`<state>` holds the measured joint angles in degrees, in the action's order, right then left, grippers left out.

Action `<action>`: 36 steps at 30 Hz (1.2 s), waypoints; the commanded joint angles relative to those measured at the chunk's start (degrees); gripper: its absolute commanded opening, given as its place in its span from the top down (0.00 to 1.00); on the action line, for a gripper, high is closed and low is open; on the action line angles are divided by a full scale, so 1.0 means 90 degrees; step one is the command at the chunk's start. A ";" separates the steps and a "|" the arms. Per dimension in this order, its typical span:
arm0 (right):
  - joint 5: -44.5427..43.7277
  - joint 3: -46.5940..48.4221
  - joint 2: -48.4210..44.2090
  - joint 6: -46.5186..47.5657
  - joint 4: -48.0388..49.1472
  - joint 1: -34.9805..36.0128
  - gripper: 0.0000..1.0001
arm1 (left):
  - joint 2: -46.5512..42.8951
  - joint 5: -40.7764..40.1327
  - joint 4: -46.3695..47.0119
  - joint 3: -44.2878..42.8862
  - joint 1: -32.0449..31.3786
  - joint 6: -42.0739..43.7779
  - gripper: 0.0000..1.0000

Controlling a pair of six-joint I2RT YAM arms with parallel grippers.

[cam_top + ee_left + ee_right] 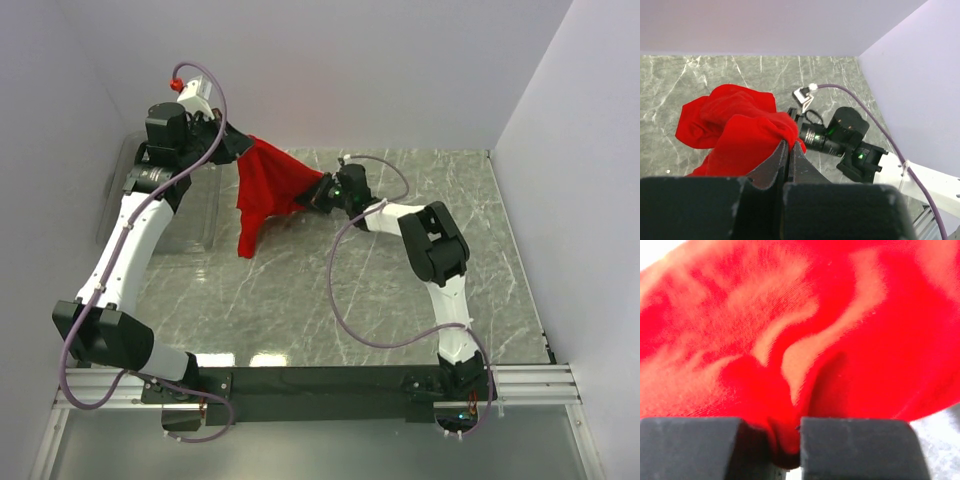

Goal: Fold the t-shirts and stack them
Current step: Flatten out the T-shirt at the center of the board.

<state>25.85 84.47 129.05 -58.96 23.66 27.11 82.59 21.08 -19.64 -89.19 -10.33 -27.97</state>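
The red t-shirt (272, 188) is hanging in the air over the far part of the gray stone-look tabletop (350, 300). Both arms are holding it up. The left pincer (240, 143) is squeezing one corner of the cloth up high, close to the back wall. In the left wrist view its two dark fingers (774, 165) are sitting almost together, with red cloth bunching at their tips. The right pincer (787, 442) is pinching a fold of the t-shirt too, lower down and more to the right. Up close, a thick pleat of cloth is sitting tight between its two black pads.

The cloth is stretching between the two pincers like a little tent. One long end is drooping down from the left side toward the tabletop. I cannot tell if that end is touching it. The t-shirt is showing plain red all over.

A small green light (831, 131) is glowing on the right arm. A purple cable (340, 310) is looping along that arm.
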 commanded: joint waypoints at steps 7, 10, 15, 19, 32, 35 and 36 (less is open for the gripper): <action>0.1148 -0.0586 -0.1738 0.1449 0.0392 -0.1176 1.00 | -0.0378 0.0148 0.0219 -0.0002 0.0190 0.0217 0.99; 0.1988 -0.0499 -0.2179 0.2493 -0.0214 -0.1547 1.00 | -0.0300 0.0517 0.0258 0.0066 0.0210 0.0265 0.99; 0.3729 -0.0937 -0.2776 0.4212 -0.2301 -0.1899 1.00 | -0.0309 0.1514 0.0094 0.0309 0.0210 0.0363 0.99; 0.3594 -0.1550 -0.3439 0.6779 -0.4735 -0.1899 1.00 | -0.0786 0.1224 -0.0326 0.1147 0.0210 0.0568 0.99; 0.3552 -0.3301 -0.5081 1.0590 -0.7973 -0.1929 0.44 | -0.1949 0.1241 -0.0972 0.3219 0.0230 0.0784 0.99; 0.3467 -0.3223 -0.5568 1.1637 -0.8730 -0.2036 0.19 | -0.2047 0.1495 -0.1264 0.3737 0.0220 0.0628 0.99; 0.3408 -0.3107 -0.5821 1.1958 -0.8868 -0.2152 0.16 | -0.2076 0.1592 -0.1430 0.3834 0.0220 0.0617 0.99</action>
<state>55.11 53.98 83.15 33.15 -44.51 9.52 65.23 31.73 -29.28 -57.28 -8.49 -21.98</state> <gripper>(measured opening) 0.811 0.018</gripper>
